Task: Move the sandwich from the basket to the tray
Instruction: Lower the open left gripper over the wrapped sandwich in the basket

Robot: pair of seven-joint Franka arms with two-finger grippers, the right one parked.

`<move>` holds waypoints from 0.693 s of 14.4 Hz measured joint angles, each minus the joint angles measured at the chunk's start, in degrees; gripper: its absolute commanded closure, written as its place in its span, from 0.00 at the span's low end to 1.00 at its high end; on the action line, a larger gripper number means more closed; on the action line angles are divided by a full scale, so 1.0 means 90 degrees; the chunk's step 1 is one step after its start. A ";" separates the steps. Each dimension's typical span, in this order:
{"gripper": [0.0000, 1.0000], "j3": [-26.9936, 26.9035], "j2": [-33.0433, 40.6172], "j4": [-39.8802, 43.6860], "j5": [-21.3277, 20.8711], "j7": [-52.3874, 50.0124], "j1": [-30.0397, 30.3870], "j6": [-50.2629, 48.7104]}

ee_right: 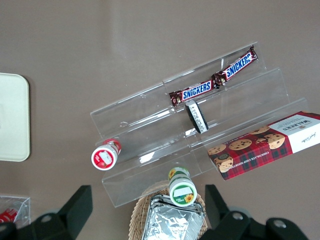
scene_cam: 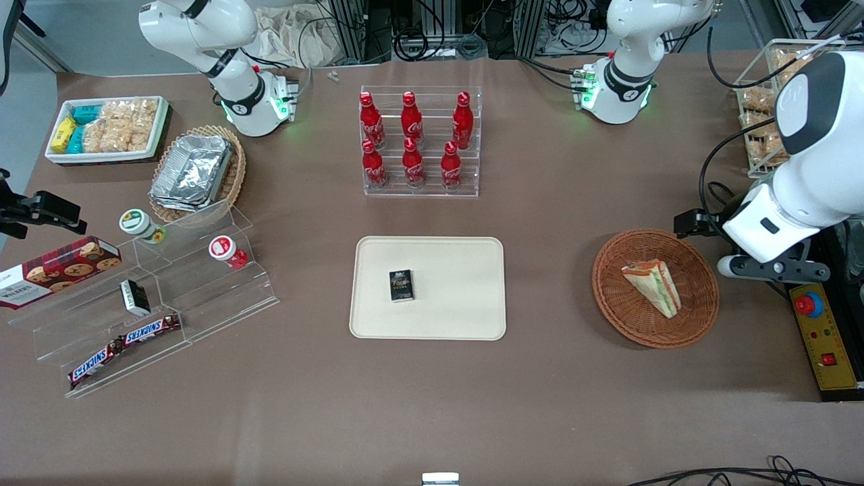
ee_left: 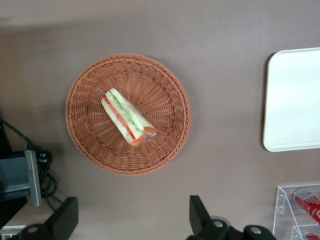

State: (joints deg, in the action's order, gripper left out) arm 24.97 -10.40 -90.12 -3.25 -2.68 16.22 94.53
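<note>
The sandwich (scene_cam: pixel 653 287), a clear-wrapped wedge with green, red and white layers, lies in the round reddish-brown basket (scene_cam: pixel 607 297) toward the working arm's end of the table. The left wrist view looks down on the sandwich (ee_left: pixel 127 117) in the basket (ee_left: pixel 85 135). The cream tray (scene_cam: pixel 459 304) lies mid-table beside the basket and holds only a small black box (scene_cam: pixel 401 285); its edge shows in the left wrist view (ee_left: pixel 292 100). My left gripper (scene_cam: pixel 695 223) hangs above the table just off the basket's rim, farther from the front camera than the sandwich. It (ee_left: pixel 132 222) is wide open and empty.
A clear rack of red cola bottles (scene_cam: pixel 420 142) stands farther back than the tray. A yellow control box with a red button (scene_cam: pixel 820 337) sits at the working arm's table edge. Clear steps with snacks (scene_cam: pixel 155 290), a tan foil-container basket (scene_cam: pixel 199 172) and a white snack bin (scene_cam: pixel 108 128) lie toward the parked arm's end.
</note>
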 measured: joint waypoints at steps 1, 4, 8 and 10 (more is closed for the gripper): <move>0.00 0.0000 -0.0003 0.0002 0.0000 0.0000 0.0001 -0.0004; 0.00 -0.0001 -0.0070 0.0050 -0.0002 -0.0031 0.0002 -0.0012; 0.00 -0.0022 -0.0292 -0.0058 -0.0076 -0.0777 0.0029 -0.0107; 0.00 -0.0026 -0.0383 -0.0426 -0.0230 -0.1322 0.0058 0.0294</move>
State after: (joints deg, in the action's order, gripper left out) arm 24.74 -13.84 -93.95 -5.32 -14.58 16.75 97.18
